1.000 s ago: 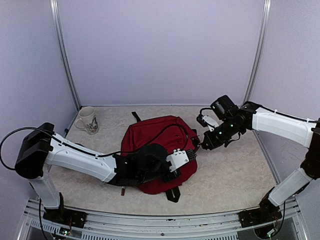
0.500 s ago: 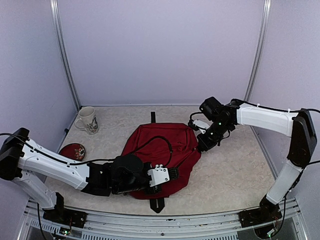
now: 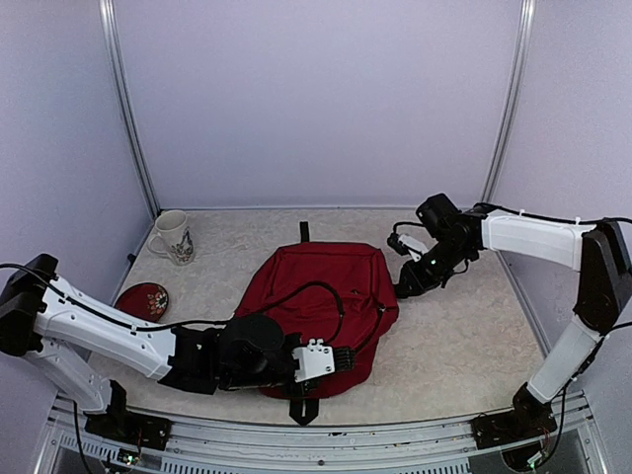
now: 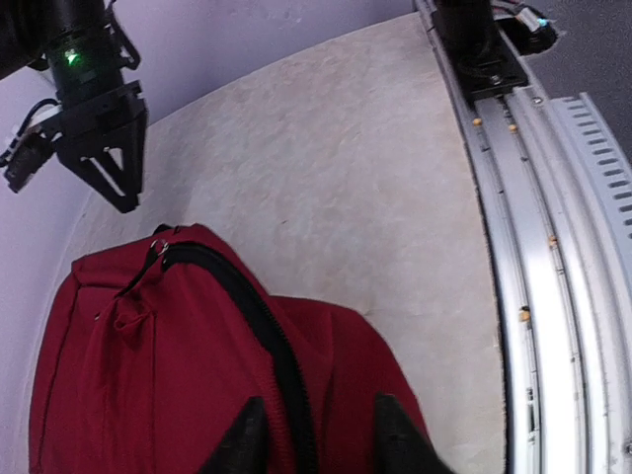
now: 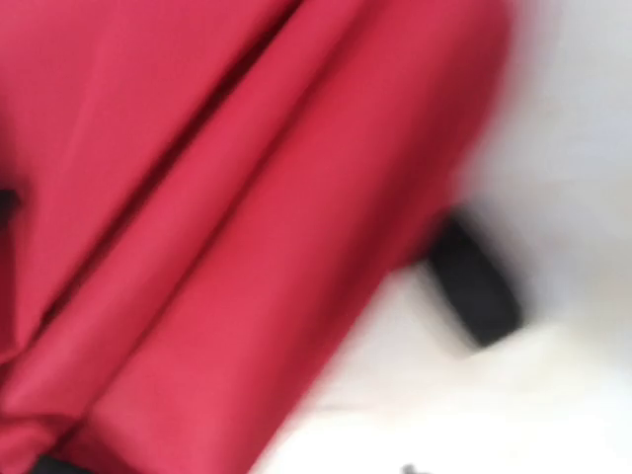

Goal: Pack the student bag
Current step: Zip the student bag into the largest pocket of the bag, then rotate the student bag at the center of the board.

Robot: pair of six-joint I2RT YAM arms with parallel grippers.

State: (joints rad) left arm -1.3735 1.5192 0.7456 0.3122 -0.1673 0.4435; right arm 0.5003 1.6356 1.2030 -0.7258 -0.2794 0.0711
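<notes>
The student bag [image 3: 316,296], a dark-red backpack with a black zipper, lies flat in the middle of the table. My left gripper [image 3: 341,357] is at its near edge. In the left wrist view its two black fingertips [image 4: 247,436] straddle the zipper [image 4: 281,375] and pinch nothing. My right gripper [image 3: 405,288] hangs just beyond the bag's far right corner. The left wrist view shows it [image 4: 123,202] with fingers partly open, empty and apart from the zipper pull [image 4: 158,244]. The right wrist view is blurred and shows red fabric [image 5: 217,227].
A patterned mug [image 3: 175,237] stands at the far left. A small red dish [image 3: 143,299] lies at the left, beside my left arm. A metal rail [image 4: 553,296] runs along the near edge. Walls close in the back and sides. A blurred black piece [image 5: 474,286] lies beside the bag.
My left arm pulled back toward the near left, and the bag slid and turned with it. The red dish came into view. My right gripper moved slightly right, off the bag's corner.
</notes>
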